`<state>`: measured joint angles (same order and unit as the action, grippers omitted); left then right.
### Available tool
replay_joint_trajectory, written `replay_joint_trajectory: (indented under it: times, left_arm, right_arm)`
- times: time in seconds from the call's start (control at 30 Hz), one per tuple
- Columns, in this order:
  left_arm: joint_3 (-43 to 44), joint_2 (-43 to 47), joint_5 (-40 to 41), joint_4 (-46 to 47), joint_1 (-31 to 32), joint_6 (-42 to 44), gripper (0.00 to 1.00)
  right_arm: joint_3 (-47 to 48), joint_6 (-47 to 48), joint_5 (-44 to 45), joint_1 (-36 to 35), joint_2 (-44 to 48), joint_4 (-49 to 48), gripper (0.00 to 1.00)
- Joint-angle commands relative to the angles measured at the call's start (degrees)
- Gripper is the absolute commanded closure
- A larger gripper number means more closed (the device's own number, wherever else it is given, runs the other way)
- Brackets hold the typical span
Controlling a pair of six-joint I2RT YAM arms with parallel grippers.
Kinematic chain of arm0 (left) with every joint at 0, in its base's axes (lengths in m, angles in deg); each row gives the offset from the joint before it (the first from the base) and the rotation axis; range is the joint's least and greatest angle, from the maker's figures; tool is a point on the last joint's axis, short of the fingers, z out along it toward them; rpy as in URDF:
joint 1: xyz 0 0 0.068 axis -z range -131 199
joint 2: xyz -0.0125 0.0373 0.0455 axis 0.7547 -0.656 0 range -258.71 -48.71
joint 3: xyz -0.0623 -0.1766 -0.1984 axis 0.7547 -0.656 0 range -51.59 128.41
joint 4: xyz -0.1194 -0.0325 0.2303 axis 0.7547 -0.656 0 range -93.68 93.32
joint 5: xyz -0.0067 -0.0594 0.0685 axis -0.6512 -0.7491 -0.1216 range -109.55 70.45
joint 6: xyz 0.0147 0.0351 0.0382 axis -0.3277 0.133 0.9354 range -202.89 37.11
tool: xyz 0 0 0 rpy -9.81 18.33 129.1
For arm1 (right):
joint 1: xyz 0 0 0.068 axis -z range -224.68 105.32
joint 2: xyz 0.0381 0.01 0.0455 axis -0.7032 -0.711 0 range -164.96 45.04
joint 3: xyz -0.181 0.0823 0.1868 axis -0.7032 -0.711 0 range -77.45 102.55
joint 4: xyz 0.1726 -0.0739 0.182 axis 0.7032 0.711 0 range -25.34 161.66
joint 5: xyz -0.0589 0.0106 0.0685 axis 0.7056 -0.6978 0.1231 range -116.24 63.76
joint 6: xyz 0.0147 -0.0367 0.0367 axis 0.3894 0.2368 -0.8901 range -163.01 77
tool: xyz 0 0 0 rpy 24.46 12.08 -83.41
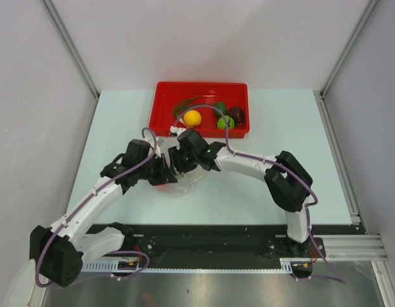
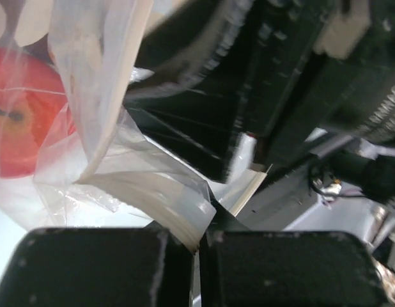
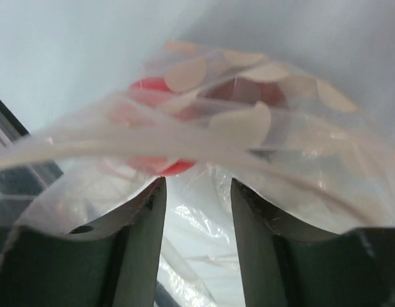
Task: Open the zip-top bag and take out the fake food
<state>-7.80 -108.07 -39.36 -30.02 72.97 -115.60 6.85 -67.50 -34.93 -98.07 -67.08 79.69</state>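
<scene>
The clear zip-top bag (image 1: 186,181) lies mid-table between both grippers, with a red ball (image 2: 18,121) of fake food still inside it. My left gripper (image 2: 201,240) is shut on the bag's whitish zip strip (image 2: 178,211) at one corner of the mouth. My right gripper (image 3: 197,182) stands open at the bag's mouth; the other rim of the bag (image 3: 248,128) runs across just beyond its fingertips, and the red ball (image 3: 175,167) shows through the film. In the top view the left gripper (image 1: 164,171) and right gripper (image 1: 183,163) nearly touch over the bag.
A red tray (image 1: 201,84) at the back of the table holds a yellow ball (image 1: 192,118), a green ball (image 1: 225,121), a dark maroon piece (image 1: 238,114) and a green onion (image 1: 188,102). Grey walls close in left and right.
</scene>
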Motion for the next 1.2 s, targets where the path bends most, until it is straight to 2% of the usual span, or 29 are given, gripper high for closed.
replay_joint_trajectory:
  times: [0.0,0.1,0.2,0.37,0.53,0.67,0.87,1.07,1.17]
  left_arm:
    - [1.2,0.6,-8.9,3.2,-0.3,-2.2,1.00]
    - [2.0,-0.3,-13.9,4.1,-0.3,-3.0,1.00]
    - [2.5,-1.0,-15.6,3.8,-0.3,-3.8,1.00]
    - [0.8,-1.8,-17.5,5.0,-0.3,-5.0,1.00]
    - [-0.5,-3.1,-17.0,5.7,-0.3,-5.9,1.00]
    - [-1.1,-4.1,-15.1,5.5,-0.3,-5.3,1.00]
    - [-2.7,-4.9,-13.7,6.0,-0.3,-5.3,1.00]
    - [-3.0,-5.2,-12.4,5.6,-0.3,-4.7,1.00]
    - [-2.7,-5.1,-11.9,5.5,-0.3,-4.6,1.00]
  right_arm:
    - [0.2,-2.2,2.0,0.4,0.3,-2.7,0.46]
    - [0.2,-4.2,3.1,0.4,2.2,-0.1,0.38]
    - [0.3,-5.0,4.3,0.4,4.3,3.0,0.27]
    - [0.2,-7.4,5.3,0.4,4.6,5.7,0.21]
    - [0.2,-11.7,4.5,0.2,1.4,1.6,0.20]
    - [0.3,-13.3,8.1,-0.6,-2.4,-2.9,0.28]
    - [0.3,-11.5,11.8,-1.2,-7.3,-9.0,0.25]
    - [1.1,-8.6,13.4,-1.0,-11.0,-11.7,0.16]
    - [2.9,-7.9,10.0,-0.6,-13.0,-11.3,0.27]
